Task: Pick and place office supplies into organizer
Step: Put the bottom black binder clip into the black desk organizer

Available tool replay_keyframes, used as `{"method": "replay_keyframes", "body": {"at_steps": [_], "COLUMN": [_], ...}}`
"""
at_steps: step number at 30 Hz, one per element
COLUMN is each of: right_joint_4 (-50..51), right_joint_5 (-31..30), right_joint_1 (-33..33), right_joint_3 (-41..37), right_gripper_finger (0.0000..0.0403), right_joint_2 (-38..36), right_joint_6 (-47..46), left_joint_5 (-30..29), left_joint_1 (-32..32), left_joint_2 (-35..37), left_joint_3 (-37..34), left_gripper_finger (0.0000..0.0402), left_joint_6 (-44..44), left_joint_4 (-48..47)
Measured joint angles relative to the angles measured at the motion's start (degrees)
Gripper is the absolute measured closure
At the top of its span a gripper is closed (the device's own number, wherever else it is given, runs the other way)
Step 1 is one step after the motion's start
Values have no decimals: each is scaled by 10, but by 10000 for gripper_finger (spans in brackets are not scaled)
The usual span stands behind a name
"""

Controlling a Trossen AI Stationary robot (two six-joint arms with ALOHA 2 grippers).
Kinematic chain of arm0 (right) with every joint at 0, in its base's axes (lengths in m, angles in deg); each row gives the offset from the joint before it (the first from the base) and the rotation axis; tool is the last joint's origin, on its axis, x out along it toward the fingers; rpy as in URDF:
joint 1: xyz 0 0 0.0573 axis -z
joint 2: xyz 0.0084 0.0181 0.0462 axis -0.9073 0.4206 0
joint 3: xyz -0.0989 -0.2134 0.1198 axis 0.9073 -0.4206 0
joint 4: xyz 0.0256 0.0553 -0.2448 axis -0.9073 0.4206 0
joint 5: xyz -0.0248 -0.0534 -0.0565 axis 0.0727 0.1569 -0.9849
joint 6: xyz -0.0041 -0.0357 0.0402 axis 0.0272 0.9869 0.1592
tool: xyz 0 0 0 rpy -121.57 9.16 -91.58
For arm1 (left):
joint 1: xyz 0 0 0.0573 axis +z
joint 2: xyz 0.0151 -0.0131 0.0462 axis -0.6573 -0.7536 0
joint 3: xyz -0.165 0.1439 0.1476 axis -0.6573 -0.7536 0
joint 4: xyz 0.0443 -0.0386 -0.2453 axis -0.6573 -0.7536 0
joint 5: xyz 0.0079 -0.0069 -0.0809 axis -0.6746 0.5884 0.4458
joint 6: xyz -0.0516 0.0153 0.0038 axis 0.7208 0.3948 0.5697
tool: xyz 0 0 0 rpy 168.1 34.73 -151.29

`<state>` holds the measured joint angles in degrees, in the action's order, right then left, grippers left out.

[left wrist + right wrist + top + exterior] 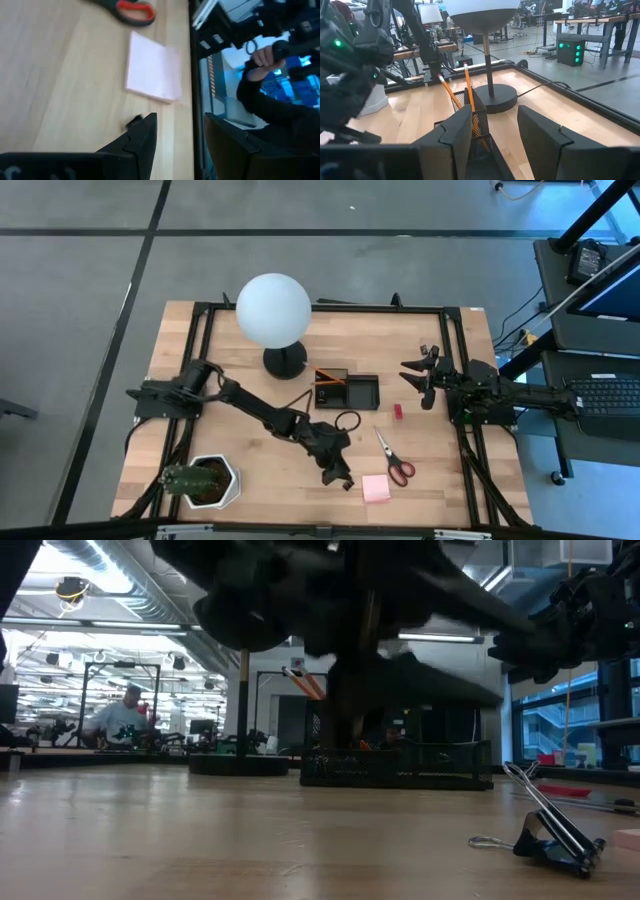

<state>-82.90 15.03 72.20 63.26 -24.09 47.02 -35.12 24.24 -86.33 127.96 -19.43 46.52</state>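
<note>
Organizer [358, 392]: a low black mesh tray with three compartments, standing mid-table just beside the lamp base [284, 361]. Two orange pencils [329, 377] lean in its left compartment. Scissors [394, 460] with red handles, a pink sticky-note pad [376, 488] and a small red block [397, 411] lie on the wood nearby. Left gripper [345, 480] hovers low beside the pad, jaws partly open, holding nothing; a binder clip [134, 120] lies by its fingertip. Right gripper [415, 379] waits near the table's right edge, jaws parted and empty.

A white globe lamp [273, 311] stands far from the potted plant [203, 481].
</note>
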Motion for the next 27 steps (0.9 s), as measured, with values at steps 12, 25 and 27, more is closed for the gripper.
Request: {"method": "replay_keyframes", "body": {"at_steps": [12,25,27], "right_joint_4": [0,0,0], "right_joint_5": [0,0,0], "right_joint_1": [0,0,0], "right_joint_3": [0,0,0], "right_gripper_finger": [241,241,241], "right_joint_2": [0,0,0], "right_joint_6": [-13,-13,-13], "left_joint_5": [-24,-39,-46], "left_joint_1": [-12,-23,-23], "left_joint_2": [-29,-35,-35], "left_joint_3": [41,42,42], "left_gripper_finger": [247,247,247], "left_joint_6": [-11,-24,-24], "left_joint_4": [-72,-78,-79]}}
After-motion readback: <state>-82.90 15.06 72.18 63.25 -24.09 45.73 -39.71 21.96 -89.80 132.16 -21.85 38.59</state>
